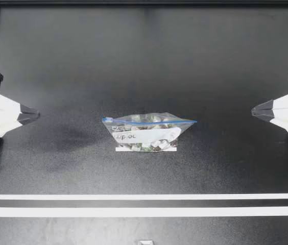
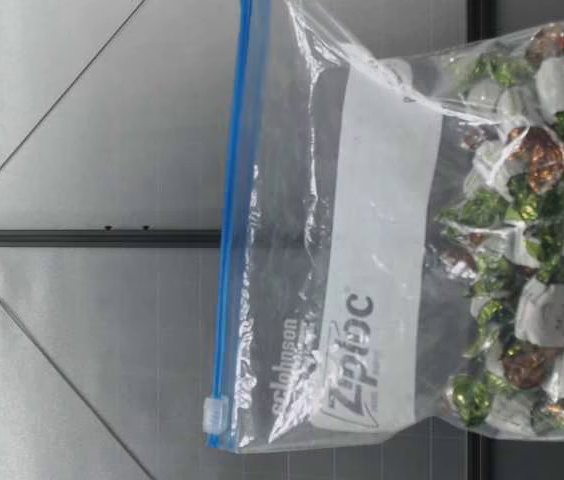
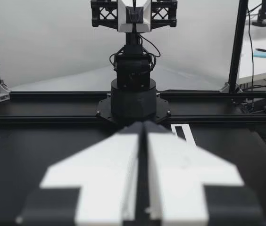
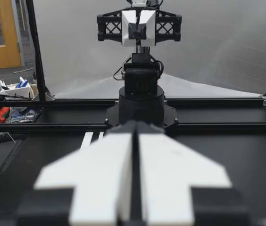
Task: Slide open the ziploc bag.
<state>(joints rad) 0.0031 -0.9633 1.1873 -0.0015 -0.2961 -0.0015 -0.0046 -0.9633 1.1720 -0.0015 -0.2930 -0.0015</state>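
Ziploc bag [image 1: 148, 132] looks limp, slippery — best pinched at its slider [image 1: 108, 119], toward the desk's left edge; left gripper [image 1: 33, 115], right gripper [image 1: 255, 111] — jaws closed, empty.

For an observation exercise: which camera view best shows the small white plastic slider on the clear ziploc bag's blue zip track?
The low view: the small white plastic slider sits close up at one end of the blue zip track. The top view shows only a tiny speck; neither wrist view shows it.

The ziploc bag [image 1: 148, 131] bears brand print on its white label [image 2: 387, 250].
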